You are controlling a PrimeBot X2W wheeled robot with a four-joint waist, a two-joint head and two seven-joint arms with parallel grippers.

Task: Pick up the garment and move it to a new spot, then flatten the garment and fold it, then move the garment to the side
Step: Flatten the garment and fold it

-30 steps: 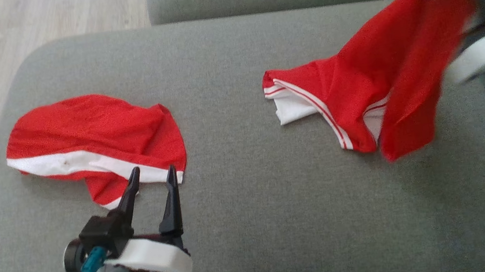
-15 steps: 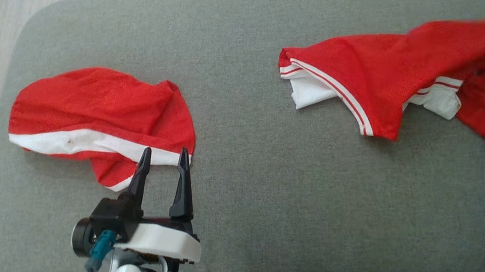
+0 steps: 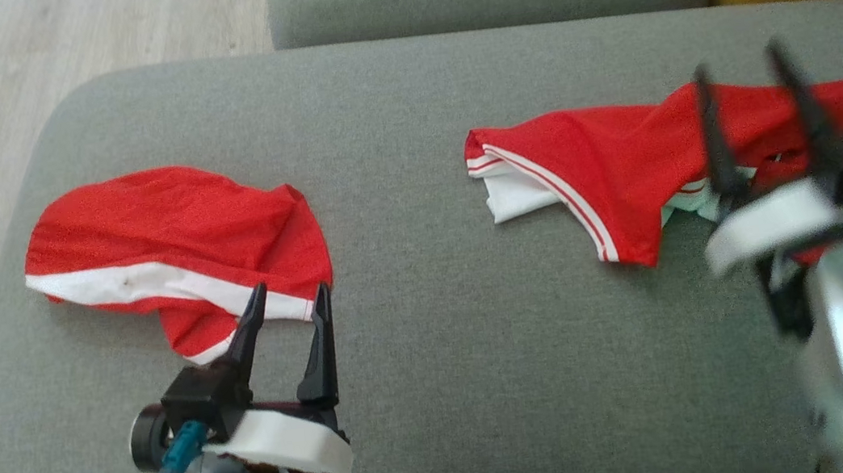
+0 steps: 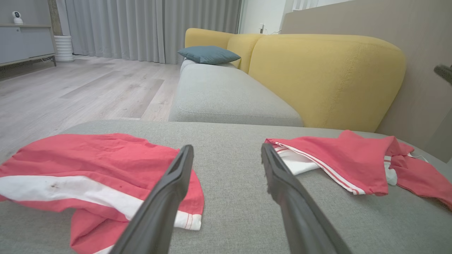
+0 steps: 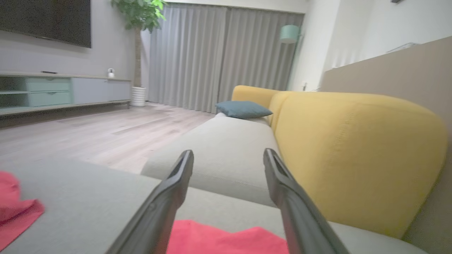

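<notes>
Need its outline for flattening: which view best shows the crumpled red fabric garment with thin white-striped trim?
Left wrist view: the red striped-trim garment lies nearly whole, uncovered. In the head view the right gripper hides part; the right wrist view shows a red strip at bottom.

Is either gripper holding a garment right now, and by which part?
Nothing is held. The left gripper and the right gripper both stand open, empty; the left garment and right garment lie free on the cushion.

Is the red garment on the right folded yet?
Not folded: the red garment lies crumpled, white inner fabric showing at its edge.
</notes>
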